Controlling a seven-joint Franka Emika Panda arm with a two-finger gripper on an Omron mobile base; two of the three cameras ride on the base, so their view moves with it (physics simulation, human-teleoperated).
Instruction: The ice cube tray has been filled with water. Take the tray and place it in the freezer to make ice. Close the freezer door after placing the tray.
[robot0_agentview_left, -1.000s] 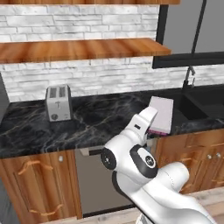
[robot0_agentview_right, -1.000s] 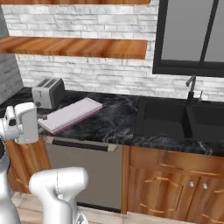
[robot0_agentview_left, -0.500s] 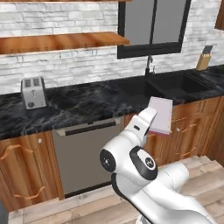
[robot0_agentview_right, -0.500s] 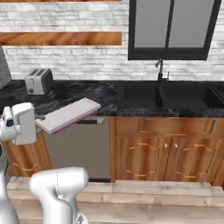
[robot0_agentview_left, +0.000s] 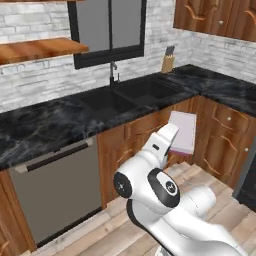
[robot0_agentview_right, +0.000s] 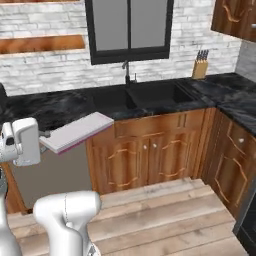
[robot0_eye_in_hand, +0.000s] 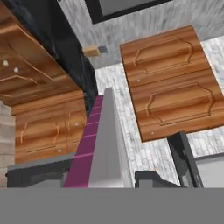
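We see the black bench (robot0_agentview_right: 60, 107) with its sink (robot0_agentview_right: 150, 95), the wooden cabinets (robot0_agentview_right: 150, 155) below. Our claw (robot0_eye_in_hand: 103, 181) is clenched on the ice cube tray (robot0_agentview_right: 77, 131), held in the air before the cabinets, off the bench.

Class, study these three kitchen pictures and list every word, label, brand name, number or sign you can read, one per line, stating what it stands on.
None: no readable text shows in these pictures.
The ice cube tray held at the gripper is plain.
The knife block, dishwasher front and cabinet doors carry no lettering or numbers.
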